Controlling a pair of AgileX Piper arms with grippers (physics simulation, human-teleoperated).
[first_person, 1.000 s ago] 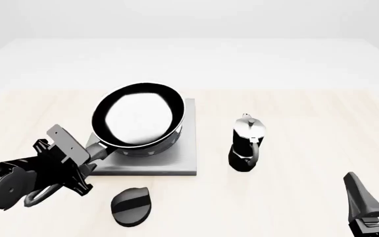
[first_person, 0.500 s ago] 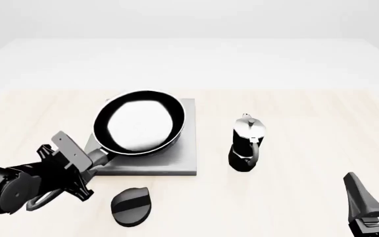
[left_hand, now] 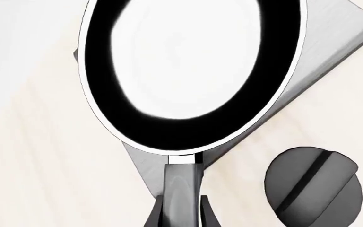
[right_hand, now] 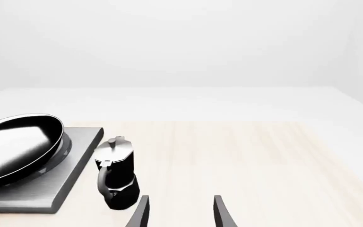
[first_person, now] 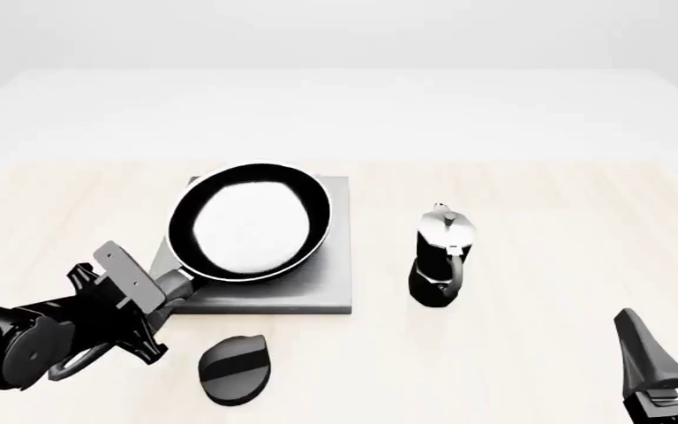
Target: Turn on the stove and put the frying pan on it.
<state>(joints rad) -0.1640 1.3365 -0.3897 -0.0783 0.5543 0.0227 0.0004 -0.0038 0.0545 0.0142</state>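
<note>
The frying pan (first_person: 251, 221), glossy black with a thin pale rim, lies over the grey stove (first_person: 321, 291) and covers most of its top. Its long dark handle (first_person: 177, 281) points toward the front left. My left gripper (first_person: 154, 290) is shut on that handle. The left wrist view shows the frying pan (left_hand: 188, 71), the handle (left_hand: 183, 187) pinched between my left gripper (left_hand: 182, 215), and a corner of the stove (left_hand: 336, 52). Near the front right edge, my right gripper (first_person: 669, 349) is open and holds nothing; its view takes in the frying pan (right_hand: 17, 146) and the stove (right_hand: 77, 158).
A black oval knob (first_person: 237, 369) lies on the table just in front of the stove, close to my left gripper, and also appears in the left wrist view as the knob (left_hand: 313, 191). A black-and-silver moka pot (first_person: 443, 258) stands right of the stove, with the moka pot (right_hand: 115, 175) ahead of my right gripper.
The frying pan has come down from a tilted, raised pose to lie flat on the stove. My left arm dropped slightly with it. The right arm has not moved.
</note>
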